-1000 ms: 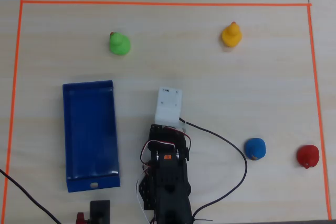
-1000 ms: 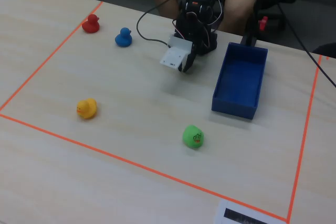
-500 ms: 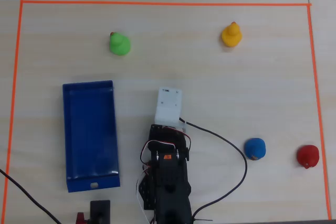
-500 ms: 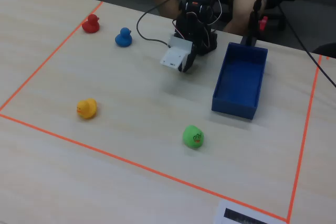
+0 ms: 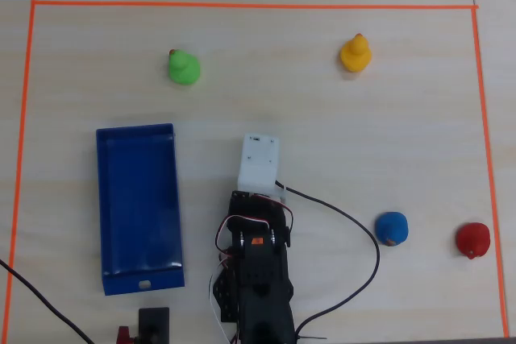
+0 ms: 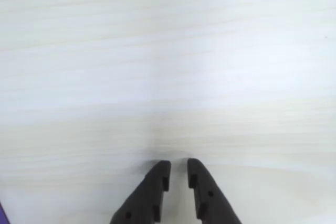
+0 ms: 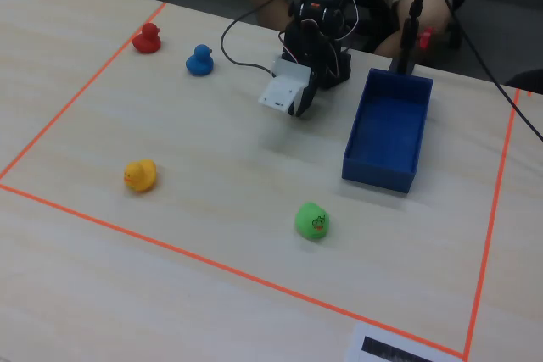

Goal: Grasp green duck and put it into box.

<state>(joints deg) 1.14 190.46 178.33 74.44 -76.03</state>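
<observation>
The green duck [image 5: 185, 67] sits alone on the light wood table, far from the arm; in the fixed view it [image 7: 312, 220] is in front of the box. The blue box [image 5: 137, 199] lies open and empty beside the arm, also in the fixed view [image 7: 390, 129]. My gripper [image 6: 178, 163] points down at bare table, its jaws almost together with only a narrow gap and nothing between them. In the fixed view it [image 7: 299, 108] hangs low beside the box. The wrist view shows no duck and only a sliver of the box.
A yellow duck [image 5: 355, 53], a blue duck [image 5: 392, 228] and a red duck [image 5: 472, 239] stand on the table. Orange tape [image 5: 242, 6] frames the work area. The white wrist camera housing [image 5: 258, 163] covers the gripper from above. A black cable [image 5: 355, 231] loops beside the arm.
</observation>
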